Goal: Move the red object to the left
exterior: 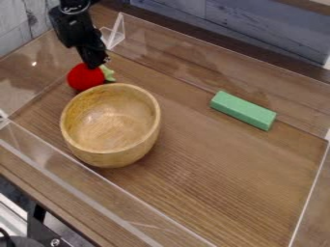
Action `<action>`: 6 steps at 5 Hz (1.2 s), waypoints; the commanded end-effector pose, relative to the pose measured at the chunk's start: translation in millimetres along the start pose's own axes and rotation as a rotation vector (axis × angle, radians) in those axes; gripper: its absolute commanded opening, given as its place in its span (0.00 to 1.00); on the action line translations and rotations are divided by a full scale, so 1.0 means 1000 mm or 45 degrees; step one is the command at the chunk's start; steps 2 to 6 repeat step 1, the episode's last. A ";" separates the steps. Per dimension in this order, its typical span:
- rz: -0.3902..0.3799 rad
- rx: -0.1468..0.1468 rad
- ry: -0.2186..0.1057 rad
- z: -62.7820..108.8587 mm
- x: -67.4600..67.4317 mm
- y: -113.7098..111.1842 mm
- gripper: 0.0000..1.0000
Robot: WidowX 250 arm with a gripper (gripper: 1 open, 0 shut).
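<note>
Now, across the wooden table, the wide bowl is sitting lower left of centre while the black gripper is hovering at upper left, clenched, apparently gripping nothing! The red strawberry-like toy is lying at upper left too, just below the gripper and just above the bowl, so the leftward move is looking mostly done, with perhaps only a small nudge or the arm's retreat remaining.
</note>
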State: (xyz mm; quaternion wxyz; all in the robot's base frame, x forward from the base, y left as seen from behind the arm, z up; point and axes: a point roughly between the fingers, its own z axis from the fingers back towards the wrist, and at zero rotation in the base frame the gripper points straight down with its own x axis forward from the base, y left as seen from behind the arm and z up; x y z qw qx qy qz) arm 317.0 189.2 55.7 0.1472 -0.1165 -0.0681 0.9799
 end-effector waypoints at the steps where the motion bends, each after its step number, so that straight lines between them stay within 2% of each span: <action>1: 0.024 -0.031 0.024 -0.002 -0.001 -0.008 0.00; 6: 0.024 -0.031 0.024 -0.002 -0.001 -0.008 0.00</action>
